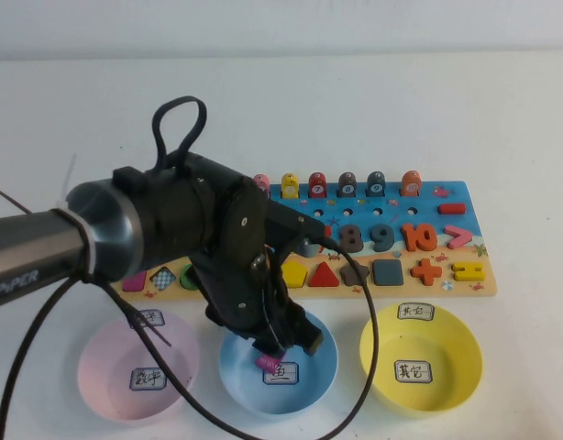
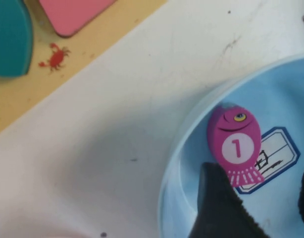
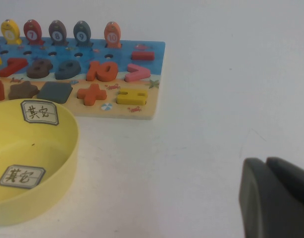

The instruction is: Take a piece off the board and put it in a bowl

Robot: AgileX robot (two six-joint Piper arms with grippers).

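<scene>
My left gripper (image 1: 286, 346) hangs over the blue bowl (image 1: 320, 380), which sits in the middle of the table's near edge, between a pink bowl (image 1: 103, 376) and a yellow bowl (image 1: 451, 367). Its fingers (image 2: 216, 208) are spread apart and hold nothing. The piece (image 2: 234, 144) (a pink fish with a 1 on its white spot) lies flat in the bowl, near the middle and partly on a white label (image 2: 273, 158). One finger tip is right at its tail. The board (image 1: 447, 275) lies behind the bowls, farther from me. My right gripper (image 3: 276, 198) rests low over bare table, off by the yellow bowl; it is shut.
</scene>
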